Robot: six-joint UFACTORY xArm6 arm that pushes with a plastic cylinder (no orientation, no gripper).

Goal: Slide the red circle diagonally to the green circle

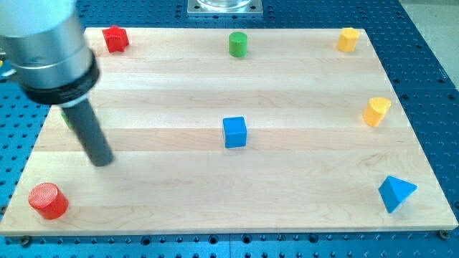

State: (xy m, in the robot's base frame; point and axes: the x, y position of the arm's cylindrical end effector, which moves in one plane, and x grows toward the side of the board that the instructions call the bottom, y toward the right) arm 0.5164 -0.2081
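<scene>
The red circle (48, 200), a short red cylinder, stands near the board's bottom left corner. The green circle (238, 44), a short green cylinder, stands at the top middle of the board. My tip (103, 160) rests on the board at the left, above and to the right of the red circle and apart from it. The rod and its grey housing rise toward the view's top left.
A red star-like block (115, 38) sits at the top left. A blue cube (234, 132) sits mid-board. Yellow blocks sit at the top right (348, 39) and right edge (376, 111). A blue triangle (396, 193) sits bottom right. A green block (66, 118) peeks from behind the rod.
</scene>
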